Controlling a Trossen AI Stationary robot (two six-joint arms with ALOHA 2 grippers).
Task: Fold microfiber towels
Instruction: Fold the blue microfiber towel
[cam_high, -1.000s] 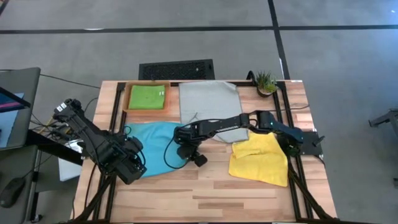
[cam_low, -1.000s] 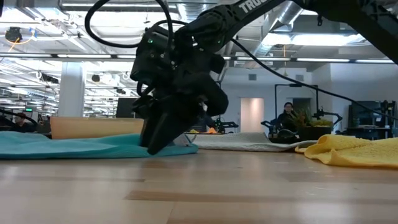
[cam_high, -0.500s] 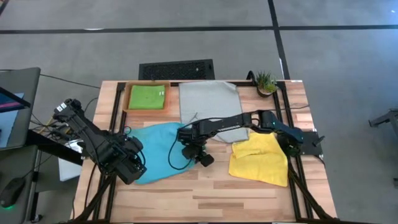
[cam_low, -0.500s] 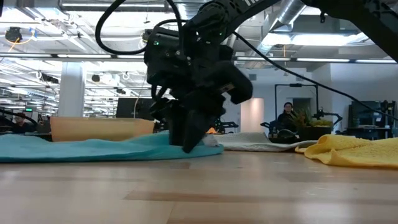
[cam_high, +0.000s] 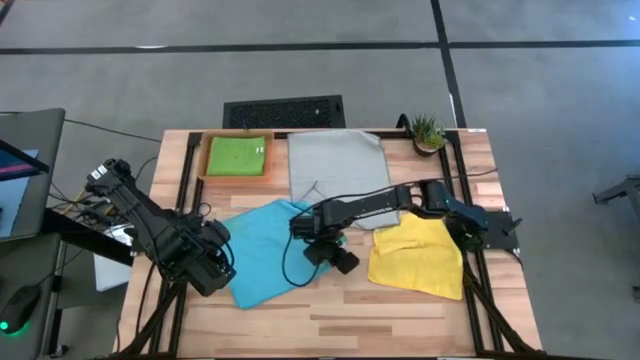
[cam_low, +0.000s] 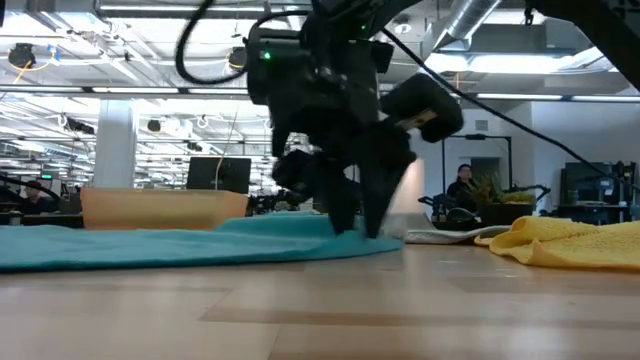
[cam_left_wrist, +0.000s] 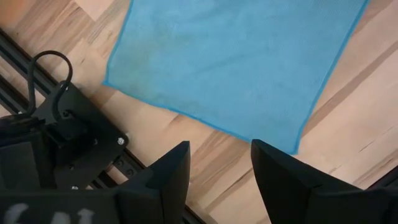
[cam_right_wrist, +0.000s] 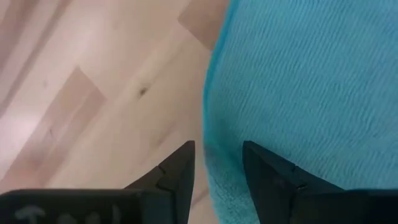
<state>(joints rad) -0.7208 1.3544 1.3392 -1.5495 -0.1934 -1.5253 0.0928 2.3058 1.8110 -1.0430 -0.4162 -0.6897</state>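
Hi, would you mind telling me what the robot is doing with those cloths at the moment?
The right pincer is down at the right edge of the blue towel, which lies spread flat on the table; whether it actually grips the edge is hard to tell. The left pincer hangs part open just off the towel's left edge. The green towel sits folded in the orange tray, while the grey towel lies flat and the yellow towel lies rumpled, both still unfolded.

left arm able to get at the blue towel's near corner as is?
Probably yes. The left gripper sits part open just off the blue towel, whose corner lies flat on bare table with nothing between; the right gripper works the far edge.
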